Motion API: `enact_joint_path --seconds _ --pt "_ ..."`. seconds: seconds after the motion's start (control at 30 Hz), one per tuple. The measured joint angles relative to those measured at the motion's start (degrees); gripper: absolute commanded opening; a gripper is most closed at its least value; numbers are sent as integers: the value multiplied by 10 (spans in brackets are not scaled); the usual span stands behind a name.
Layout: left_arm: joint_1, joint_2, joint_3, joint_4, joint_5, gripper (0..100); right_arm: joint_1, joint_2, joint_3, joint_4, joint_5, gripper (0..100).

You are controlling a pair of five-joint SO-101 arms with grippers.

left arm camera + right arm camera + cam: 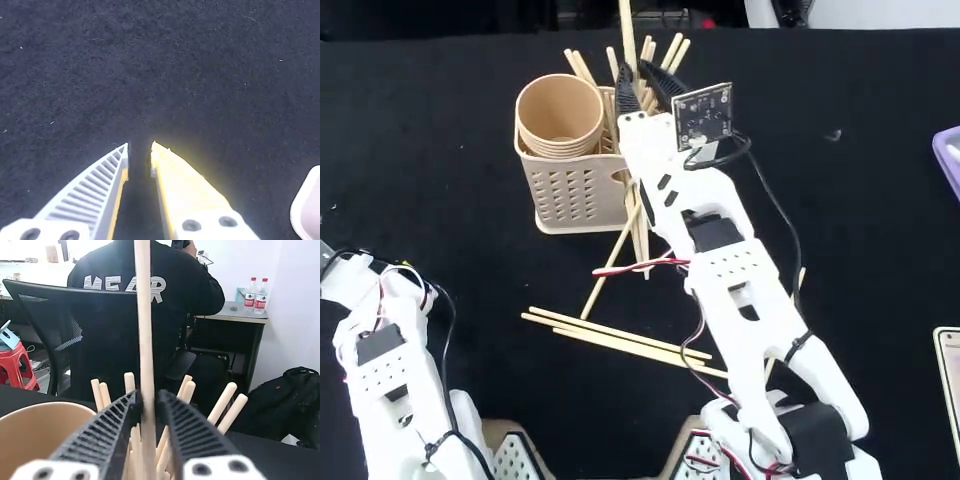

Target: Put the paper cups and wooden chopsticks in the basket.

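Chopstick pinched upright in R claw; L claw slightly open.

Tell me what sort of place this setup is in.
Probably an office or lab workroom: a mesh office chair and a desk with two water bottles stand behind the black-covered table, and a black backpack sits nearby.

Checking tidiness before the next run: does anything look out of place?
Yes. Several chopsticks lie loose on the table in front of the basket, and a few lean crookedly against its outside wall instead of standing inside.
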Motion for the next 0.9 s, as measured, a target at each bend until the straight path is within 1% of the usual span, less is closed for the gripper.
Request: enact_joint_path --seconds 0.13,0.33,0.47,0.53,0.63,0.7,0.8,0.9 --pt "0 0 0 0 0 88 0 0 0 0 -1 119" --pt "0 0 0 0 0 88 0 -13 14 0 0 118" --pt "0 0 0 0 0 88 0 -81 53 4 -1 117" --pt "0 0 0 0 0 88 0 -131 75 36 -1 117" --pt "0 0 0 0 0 88 0 -222 80 156 -1 117" --pt "0 0 0 0 0 88 13 -283 71 278 0 117" --pt "0 0 0 0 0 88 43 -342 33 498 5 118" --pt "0 0 0 0 0 88 47 -354 11 701 72 119"
